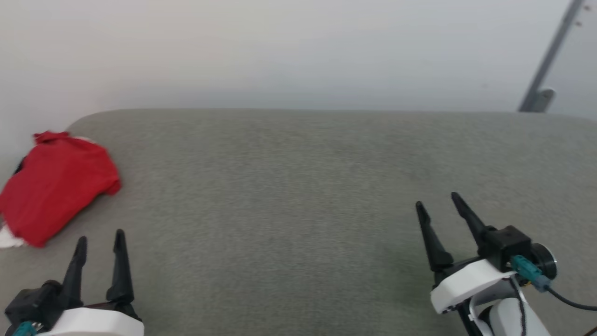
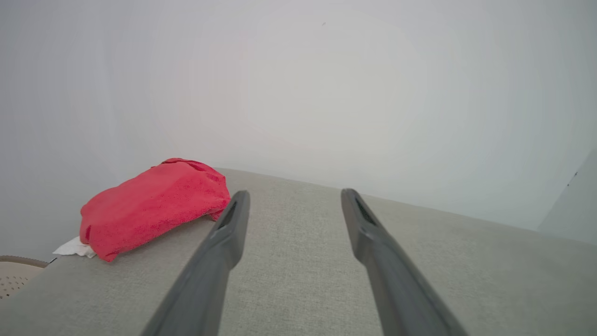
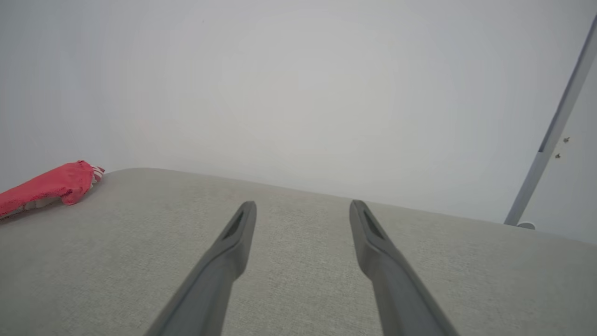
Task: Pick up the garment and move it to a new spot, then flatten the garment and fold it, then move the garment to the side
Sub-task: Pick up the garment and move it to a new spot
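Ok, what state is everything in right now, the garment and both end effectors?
garment: lying in a compact bundle at the left edge of the grey surface, a bit of white showing at its near end, held by nothing.
left end effector: open, empty, near the garment but apart from it.
right end effector: open, empty, over bare surface far from the garment.

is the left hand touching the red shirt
Apart. The head view shows a strip of bare grey surface between the open left hand and the garment.
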You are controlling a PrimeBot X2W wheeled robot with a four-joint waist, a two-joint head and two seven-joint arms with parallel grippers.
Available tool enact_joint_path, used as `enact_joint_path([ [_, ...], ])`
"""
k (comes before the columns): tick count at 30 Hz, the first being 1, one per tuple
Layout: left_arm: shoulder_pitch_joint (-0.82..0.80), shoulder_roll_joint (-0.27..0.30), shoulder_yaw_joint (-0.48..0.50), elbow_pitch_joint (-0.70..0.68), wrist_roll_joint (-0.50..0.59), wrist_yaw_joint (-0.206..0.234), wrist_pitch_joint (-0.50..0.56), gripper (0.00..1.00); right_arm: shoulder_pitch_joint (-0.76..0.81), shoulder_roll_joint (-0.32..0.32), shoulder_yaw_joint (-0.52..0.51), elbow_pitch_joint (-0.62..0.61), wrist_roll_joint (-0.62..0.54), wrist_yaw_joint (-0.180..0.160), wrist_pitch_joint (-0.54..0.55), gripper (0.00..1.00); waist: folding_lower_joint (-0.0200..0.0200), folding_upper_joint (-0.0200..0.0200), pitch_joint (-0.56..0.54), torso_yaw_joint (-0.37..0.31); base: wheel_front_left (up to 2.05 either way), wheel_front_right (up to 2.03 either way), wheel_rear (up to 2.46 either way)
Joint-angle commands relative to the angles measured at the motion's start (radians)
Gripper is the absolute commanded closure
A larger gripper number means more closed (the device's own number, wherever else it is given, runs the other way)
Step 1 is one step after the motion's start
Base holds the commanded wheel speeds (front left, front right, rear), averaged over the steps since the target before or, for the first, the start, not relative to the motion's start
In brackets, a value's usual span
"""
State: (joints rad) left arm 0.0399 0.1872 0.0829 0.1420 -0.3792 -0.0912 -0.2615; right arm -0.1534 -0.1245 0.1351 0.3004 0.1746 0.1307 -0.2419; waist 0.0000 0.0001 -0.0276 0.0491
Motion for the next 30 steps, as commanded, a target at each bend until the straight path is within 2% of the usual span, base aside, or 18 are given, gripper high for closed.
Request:
enact_joint_path([
  [1,-0.003,0.006,0.011,0.002,-0.010,0.010,-0.004,0.00,-0.013,-0.001,0.021,0.000,0.004,0.000,0.005,0.00,0.0000,-0.0001,-0.011,0.049,0.00,0.00,0.00],
  [11,0.037,0.015,0.044,-0.026,-0.033,0.039,0.016,0.00,-0.034,-0.007,0.103,0.019,0.031,0.000,0.019,0.00,0.0000,-0.0001,-0.032,0.201,0.00,0.00,0.00],
  [22,0.072,0.024,0.065,-0.037,-0.058,0.052,0.031,0.00,-0.040,-0.005,0.142,0.032,0.046,0.000,0.028,0.00,0.0000,-0.0001,-0.046,0.303,0.00,0.00,0.00],
  [30,0.084,0.016,0.078,-0.042,-0.089,0.061,0.039,0.00,-0.046,0.000,0.147,0.040,0.037,0.000,0.029,0.00,0.0000,-0.0001,-0.039,0.335,0.00,0.00,0.00],
])
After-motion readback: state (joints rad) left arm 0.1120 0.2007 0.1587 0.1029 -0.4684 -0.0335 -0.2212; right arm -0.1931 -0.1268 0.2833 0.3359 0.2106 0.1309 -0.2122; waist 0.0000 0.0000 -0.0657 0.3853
